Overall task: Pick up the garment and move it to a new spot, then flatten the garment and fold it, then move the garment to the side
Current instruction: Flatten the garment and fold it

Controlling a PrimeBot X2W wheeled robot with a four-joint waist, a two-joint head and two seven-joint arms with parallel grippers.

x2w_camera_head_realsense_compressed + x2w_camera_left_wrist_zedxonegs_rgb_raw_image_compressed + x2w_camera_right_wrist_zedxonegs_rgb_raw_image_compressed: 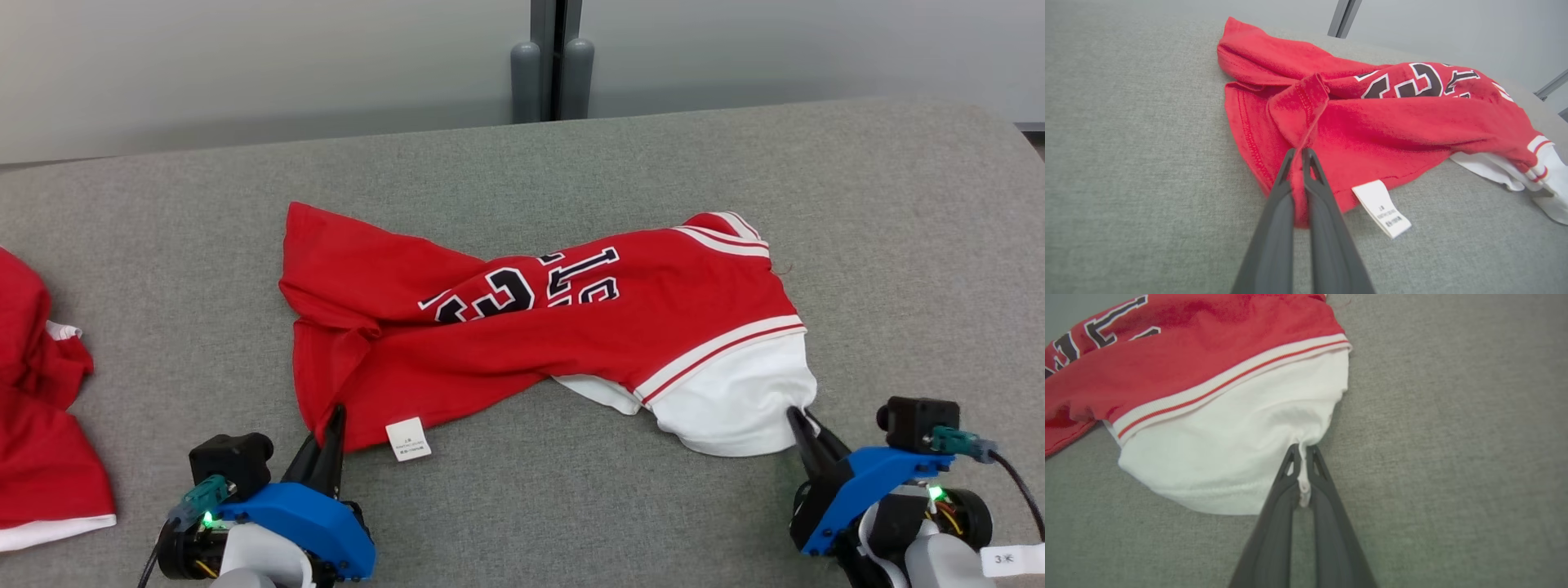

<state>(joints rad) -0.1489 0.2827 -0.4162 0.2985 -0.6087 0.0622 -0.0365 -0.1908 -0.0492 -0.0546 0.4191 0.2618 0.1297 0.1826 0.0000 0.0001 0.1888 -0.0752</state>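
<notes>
Red jersey (653, 310) twisted on the grey table (898, 204), both near corners pinched.
Head view: a second garment (41, 441) lies well apart, left, out of the way. Left wrist view: left gripper (1301, 153) closed on a thin hem fold that may slip. Right wrist view: right gripper (1302, 451) clamps the white edge; uneven pulling could tighten the twist.

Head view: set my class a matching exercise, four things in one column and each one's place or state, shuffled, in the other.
Column one
1. left gripper
2. right gripper
3. white label
4. second red garment

Column two
A. at the view's left edge
B. shut on white fabric of the garment
C. lying on the grey surface, at the red hem
D. shut on the garment's red hem

Pairs: 1-D, 2-B, 3-C, 4-A.
</notes>
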